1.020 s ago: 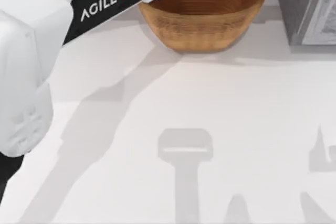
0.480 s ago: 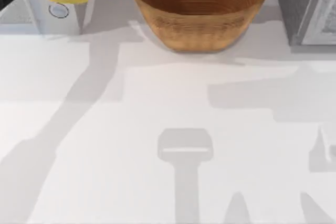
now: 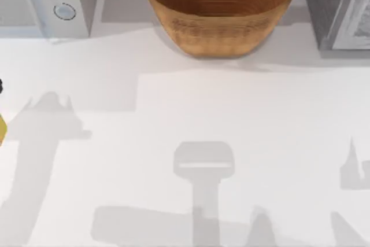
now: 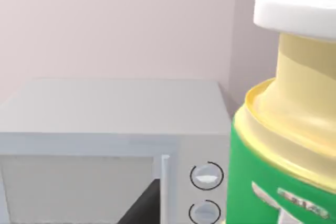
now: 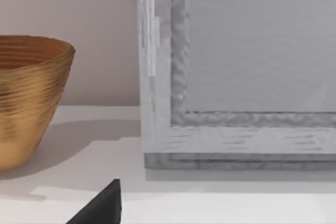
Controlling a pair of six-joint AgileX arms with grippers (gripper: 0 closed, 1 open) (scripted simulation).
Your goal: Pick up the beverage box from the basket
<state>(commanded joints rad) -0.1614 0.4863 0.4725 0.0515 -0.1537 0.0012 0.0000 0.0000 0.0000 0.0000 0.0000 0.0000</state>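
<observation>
The beverage box (image 4: 286, 145) rides close to the left wrist camera, a pale-yellow carton with a green label and a round white screw cap (image 4: 296, 3). In the top view just a yellow sliver of the beverage box (image 3: 2, 129) pokes in at the table's left edge, held above the surface, far from the basket. My left gripper holds it there, mostly beyond that edge. The tan woven basket (image 3: 219, 24) stands at the back centre with its ringed inside bare. The basket (image 5: 26, 98) also appears in the right wrist view, where a dark part of my right gripper (image 5: 102, 205) stays low and parked.
A grey microwave (image 3: 52, 4) with two round knobs stands at the back left, and the microwave (image 4: 105, 129) sits behind the carton in the left wrist view. A tall grey cabinet (image 3: 338, 10) occupies the back right. Arm shadows lie across the white table (image 3: 191, 108).
My left arm left the basket, carrying the carton first over the microwave at the back left, then forward along the left edge. The basket and right arm stayed put.
</observation>
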